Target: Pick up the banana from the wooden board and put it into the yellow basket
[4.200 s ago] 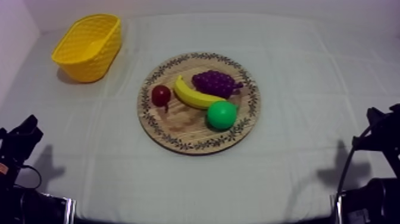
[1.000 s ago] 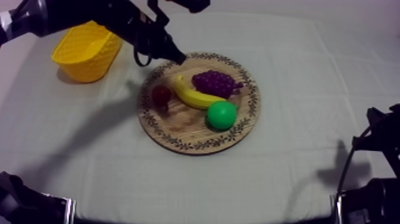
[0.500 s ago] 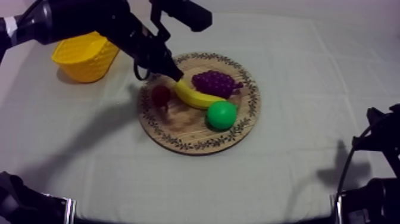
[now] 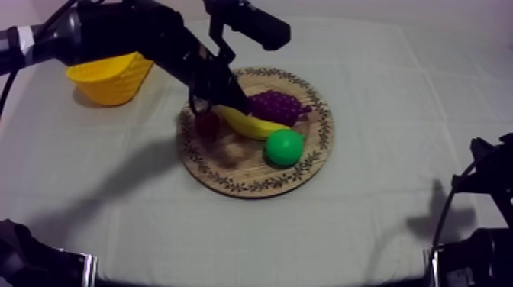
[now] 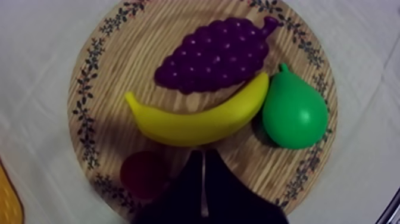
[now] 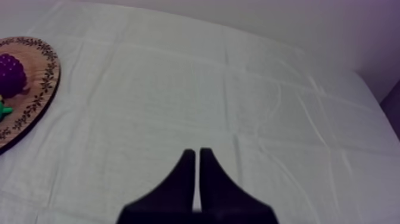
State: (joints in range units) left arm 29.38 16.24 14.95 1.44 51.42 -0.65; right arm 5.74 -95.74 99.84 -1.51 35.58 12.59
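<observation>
The banana (image 5: 196,121) is flanked on the wooden board (image 5: 107,77) by grapes (image 5: 217,56), pear (image 5: 294,113) and small red fruit (image 5: 141,174), with the left gripper (image 5: 202,156) pressed together just beside it.

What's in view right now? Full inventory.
wooden board: 1, brown with patterned rim, table centre
banana: 1, yellow, mid-board
grapes: 1 bunch, purple, on board beside banana
pear: 1, green, on board at banana's end
small red fruit: 1, red, on board, banana's other side
yellow basket: 1, yellow, table's far left
cloth: 1, grey-white, covering table
left gripper: 1, black, jaws together, over board near banana
right gripper: 1, black, jaws together, over bare cloth
</observation>
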